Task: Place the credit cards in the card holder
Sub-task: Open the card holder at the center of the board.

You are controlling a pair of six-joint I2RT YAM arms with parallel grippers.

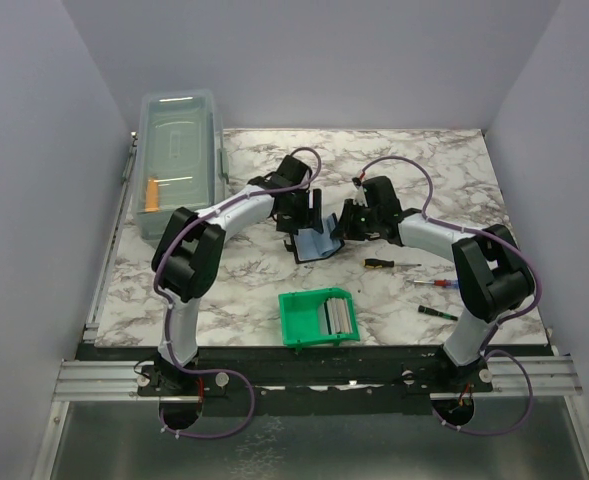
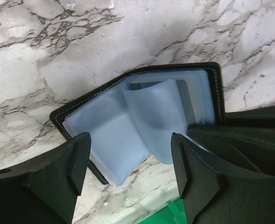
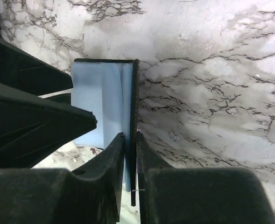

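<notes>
Overhead, left-wrist and right-wrist views of the marble-patterned surface [image 1: 454,180], described from the near edge outward.

Nearest the arm bases, a green bin [image 1: 299,320] sat on the surface with the credit cards [image 1: 337,316] lying in its right half, grey and pale, side by side. To the right of the bin, three screwdrivers [image 1: 436,284] lay apart from one another.

Beyond the bin, near the middle of the surface, the card holder [image 1: 314,243] stood open, its black cover outward and its blue-grey sleeves exposed. The left pincer [image 1: 309,210] hung over it from the left with its jaws wide. In the left-wrist view the two fingers [image 2: 76,161] framed the open sleeves of the holder [image 2: 128,126], and no contact could be made out. The right pincer [image 1: 352,222] met the holder from the right. In the right-wrist view its jaws stood narrow, pinching the upright black cover edge of the holder [image 3: 100,93] between them.

Farthest, at the left rear, a clear lidded box [image 1: 179,150] lay lengthwise with an orange object inside.
</notes>
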